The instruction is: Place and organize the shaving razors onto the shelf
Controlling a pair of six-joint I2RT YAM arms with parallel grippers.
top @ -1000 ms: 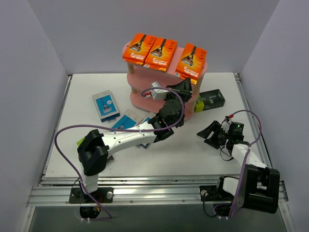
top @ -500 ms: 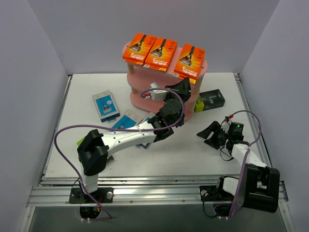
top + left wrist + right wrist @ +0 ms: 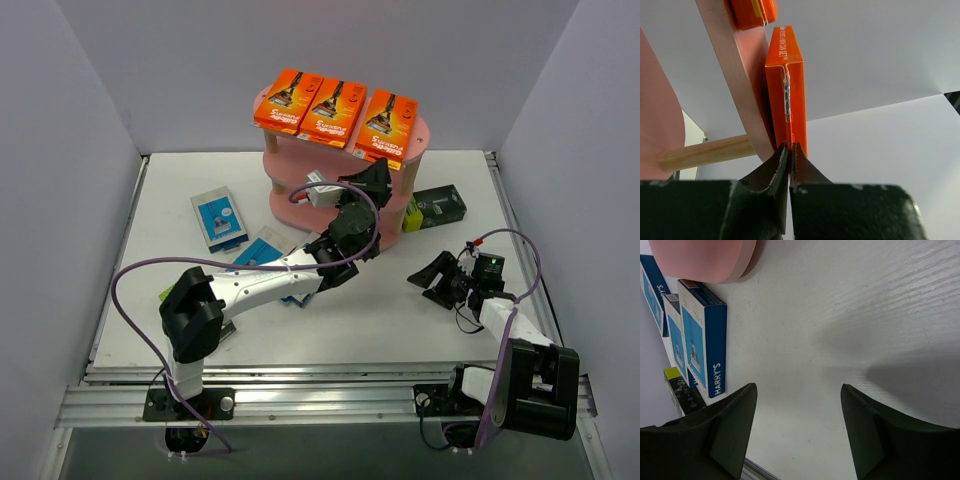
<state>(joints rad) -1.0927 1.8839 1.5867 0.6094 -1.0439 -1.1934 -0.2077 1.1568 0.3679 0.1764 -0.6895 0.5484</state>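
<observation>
The left tool [image 3: 790, 150] is pinched shut on the near edge of an orange pack [image 3: 787, 95], with the fingertips meeting on the pack's seam. The pack lies flat on the top board of the shelf [image 3: 420, 135] at its right end, and its gripped edge hangs over the board's near rim. Two more orange packs [image 3: 312, 100] sit side by side to its left on the same board.

The left arm stretches from its base diagonally across the worktop [image 3: 370, 310], with the wrist raised to the height of the top tier. The right arm is folded low near the right side. The right tool [image 3: 440, 280] hovers just above the worktop with its fingers spread wide and nothing between them.

The left wrist view shows the board's edge pressed along the pack and a wooden post [image 3: 705, 152] below, which the top view also shows. The right wrist view shows blue packs [image 3: 702, 340] lying beside the shelf's pink base. The top view shows a black pack [image 3: 433, 207] on the worktop just right of the shelf, and a lone blue-and-white pack [image 3: 218, 218] well to the left.
</observation>
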